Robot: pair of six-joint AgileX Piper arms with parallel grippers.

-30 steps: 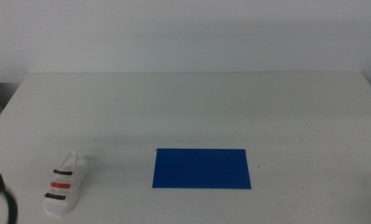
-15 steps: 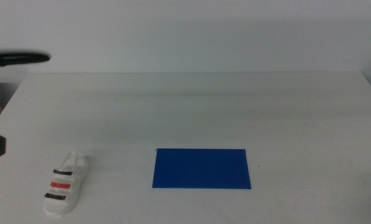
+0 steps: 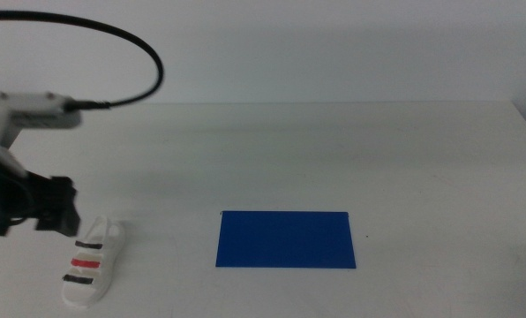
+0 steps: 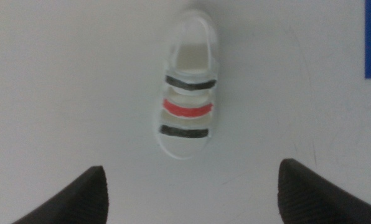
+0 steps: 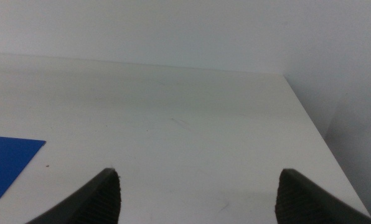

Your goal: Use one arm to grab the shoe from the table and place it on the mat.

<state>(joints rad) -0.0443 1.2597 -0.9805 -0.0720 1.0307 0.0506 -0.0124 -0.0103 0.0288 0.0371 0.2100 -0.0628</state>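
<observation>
Hovering above the shoe (image 4: pixel 187 84), your left gripper (image 4: pixel 192 193) has its jaws spread wide, grasping nothing. You see the shoe lying flat on the table (image 3: pixel 334 150), well left of the mat (image 3: pixel 286 238). Your right gripper (image 5: pixel 195 196) waits, jaws parted too.

The left arm (image 3: pixel 16 190) reaches in from the left with its cable looping overhead, its left gripper (image 4: pixel 192 190) pointing straight down, jaws spread wide, while the right gripper (image 5: pixel 198 196) waits, jaws apart.
</observation>
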